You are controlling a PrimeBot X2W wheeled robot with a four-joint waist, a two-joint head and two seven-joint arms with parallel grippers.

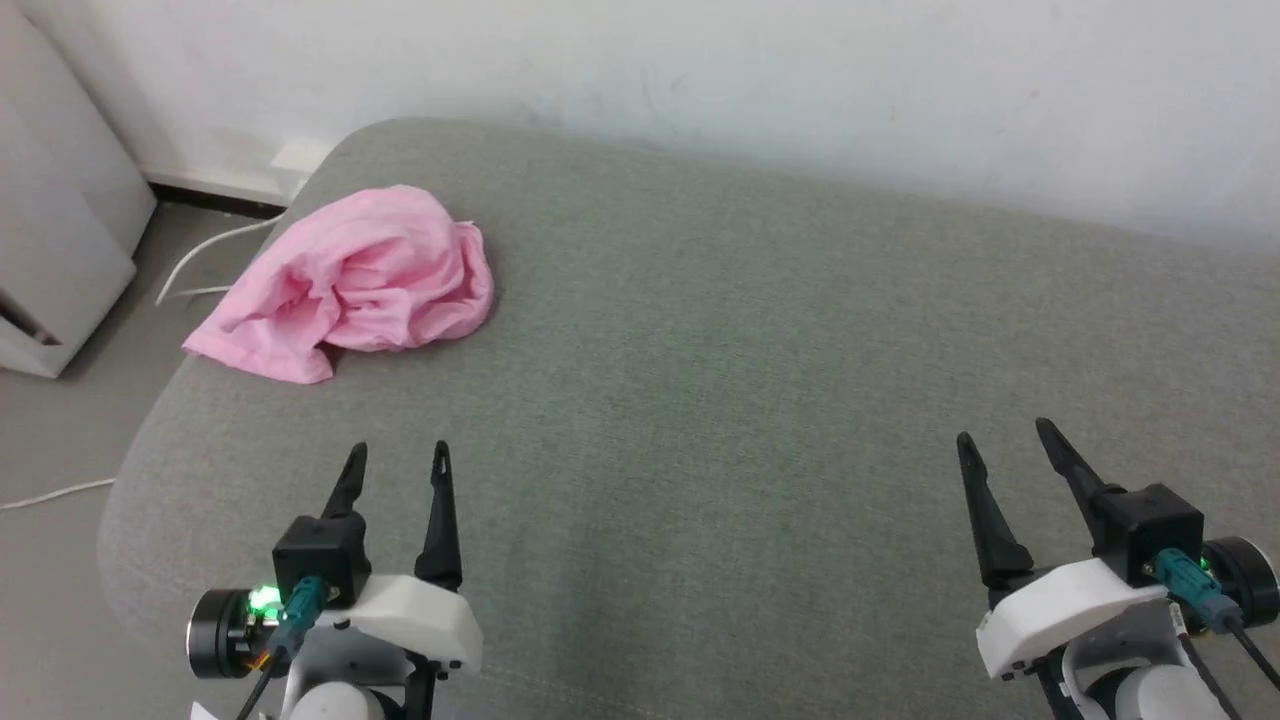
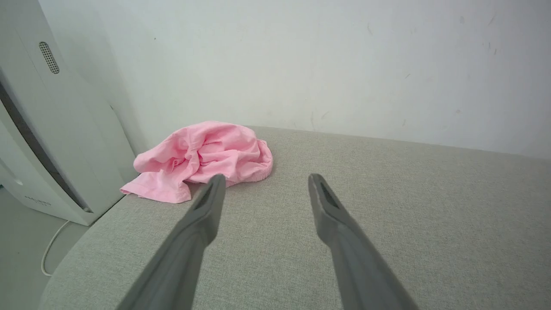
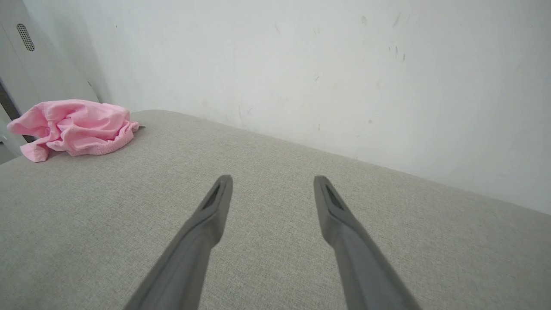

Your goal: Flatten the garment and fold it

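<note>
The garment (image 1: 350, 280) is a crumpled heap of light pink cloth at the far left corner of the grey cushioned surface (image 1: 760, 400). One flap of it hangs toward the left edge. My left gripper (image 1: 398, 455) stands open near the front left, well short of the heap and touching nothing. In the left wrist view the garment (image 2: 202, 159) lies just beyond the left fingertip, with the left gripper (image 2: 266, 178) open. My right gripper (image 1: 1000, 435) is open at the front right, far from the cloth. The right wrist view has the garment (image 3: 73, 127) at far left and the right gripper (image 3: 272, 180) empty.
A white wall (image 1: 700, 80) runs along the back of the surface. A white appliance (image 1: 60, 220) stands on the floor at the left, with white cables (image 1: 200, 260) beside it. The surface's rounded left edge (image 1: 130, 470) drops to the floor.
</note>
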